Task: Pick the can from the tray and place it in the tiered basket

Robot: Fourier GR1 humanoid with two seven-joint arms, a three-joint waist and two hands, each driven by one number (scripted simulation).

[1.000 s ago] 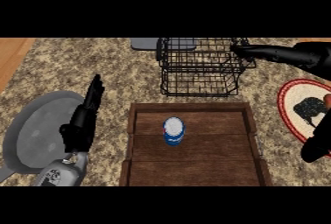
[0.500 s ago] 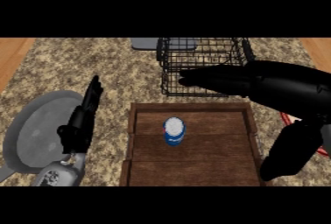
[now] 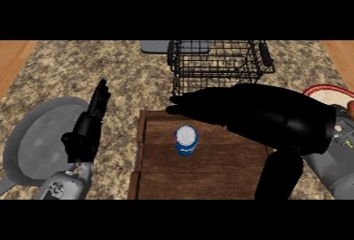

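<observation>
A small blue and white can [image 3: 185,140] stands upright in the brown wooden tray [image 3: 162,180], near its far middle. My right hand [image 3: 256,115] looms large over the tray's far right side, fingers stretched leftward above and just beyond the can, thumb hanging down at the right; it holds nothing. Behind the tray stands the black wire tiered basket [image 3: 217,65]. At the left, my left hand [image 3: 88,126] rests open with fingers up, over the rim of a grey pan.
A grey round pan [image 3: 34,140] lies at the left on the speckled counter. A red-rimmed plate [image 3: 330,93] shows at the right edge, partly hidden by my right arm. A grey flat object [image 3: 155,46] lies behind the basket.
My right hand has swept left and nearer, from the right of the basket to above the tray's far side by the can. The left hand and can stayed still.
</observation>
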